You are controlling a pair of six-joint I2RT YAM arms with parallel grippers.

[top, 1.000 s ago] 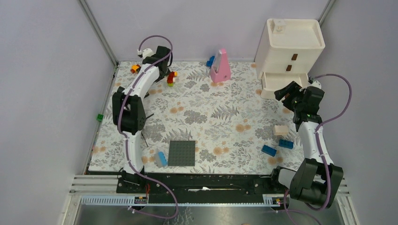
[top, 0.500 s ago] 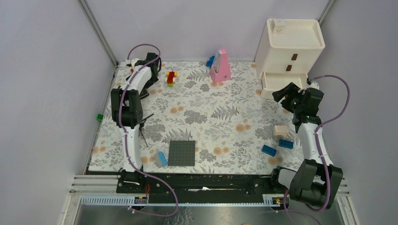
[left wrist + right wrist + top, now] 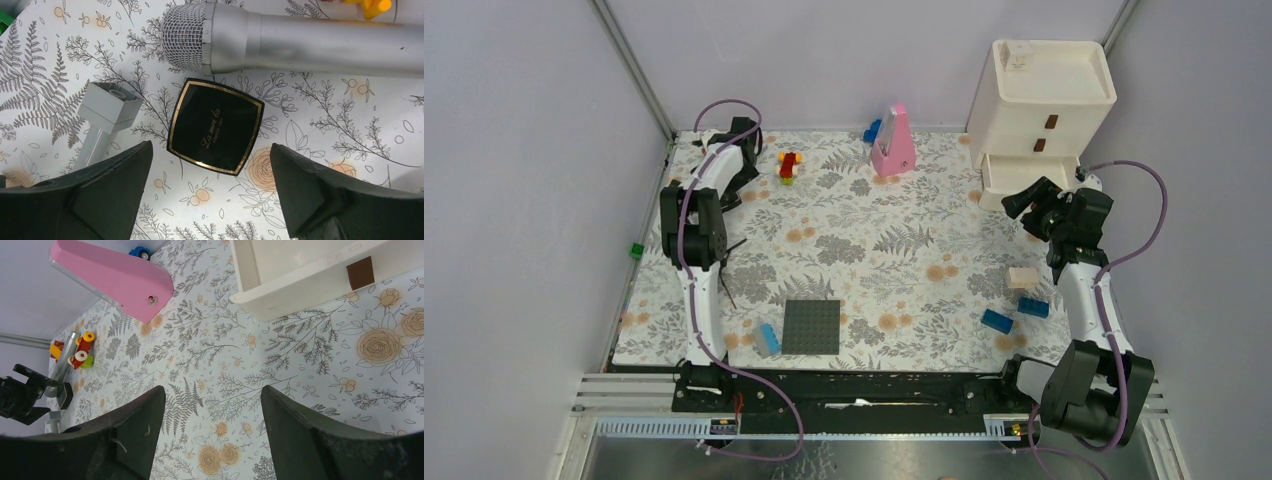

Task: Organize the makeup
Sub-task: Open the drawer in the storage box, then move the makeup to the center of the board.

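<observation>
Left claw [image 3: 210,155] spread wide, holding nothing, hanging over the black gold-rimmed compact [image 3: 215,125] — it lies flat on the desk [image 3: 325,115], far-left corner, just beside a silver mesh-headed cylinder [image 3: 300,42]. Right claw [image 3: 211,395] open, empty — near the white drawer unit [image 3: 300,275].

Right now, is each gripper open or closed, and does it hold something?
Left gripper: open, empty, over the black compact.
Right gripper: open, holding nothing.
</observation>
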